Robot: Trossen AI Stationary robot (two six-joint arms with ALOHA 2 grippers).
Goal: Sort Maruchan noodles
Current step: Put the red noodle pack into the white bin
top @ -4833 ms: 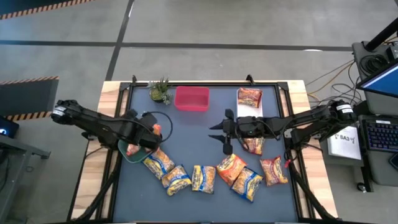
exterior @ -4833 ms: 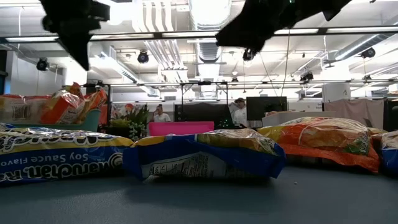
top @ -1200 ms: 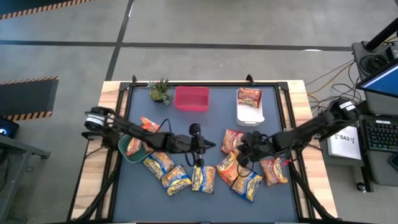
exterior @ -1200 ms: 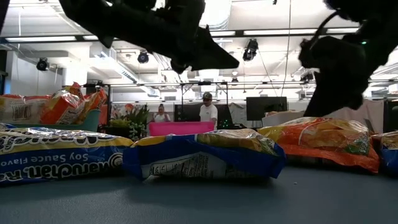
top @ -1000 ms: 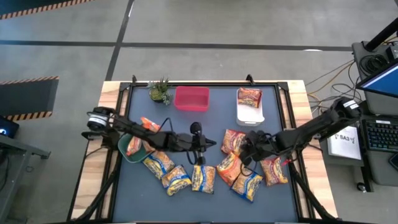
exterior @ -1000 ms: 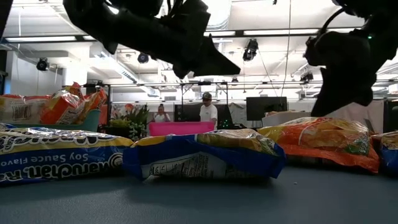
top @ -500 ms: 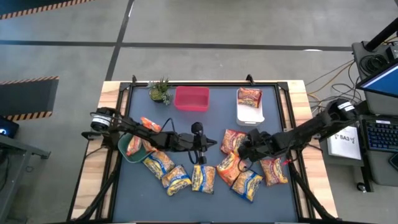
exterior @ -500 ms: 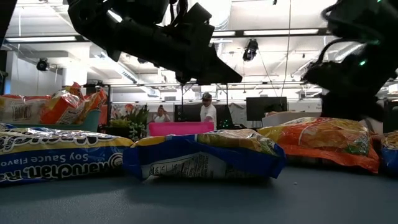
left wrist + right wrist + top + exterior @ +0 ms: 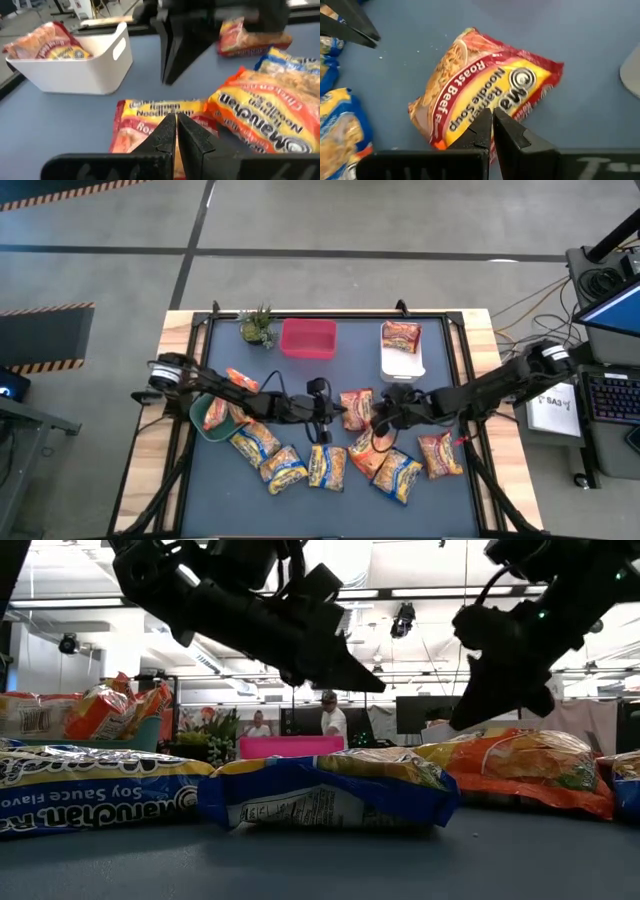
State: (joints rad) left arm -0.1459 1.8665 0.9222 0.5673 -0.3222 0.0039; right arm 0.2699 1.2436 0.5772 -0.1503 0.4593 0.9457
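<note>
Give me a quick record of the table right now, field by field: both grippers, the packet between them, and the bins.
left gripper: shut, mid-table, tip beside the red Roast Beef packet
right gripper: shut, at that packet's other side
Roast Beef packet: lying flat on the table, not lifted
white bin: holds one red packet
pink bin: no packet visible in it
green bowl: holds orange packets

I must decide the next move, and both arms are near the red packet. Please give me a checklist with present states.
1. Red crinkly plastic Roast Beef noodle packet lies flat on the dark table: ok.
2. Right gripper open for grasping: not ok, shut.
3. Left gripper open: not ok, shut.
4. Grippers well apart: not ok, both at the packet.
5. White plastic bin reachable, holding one red packet: ok.
6. Packet gripped: not yet.
</note>
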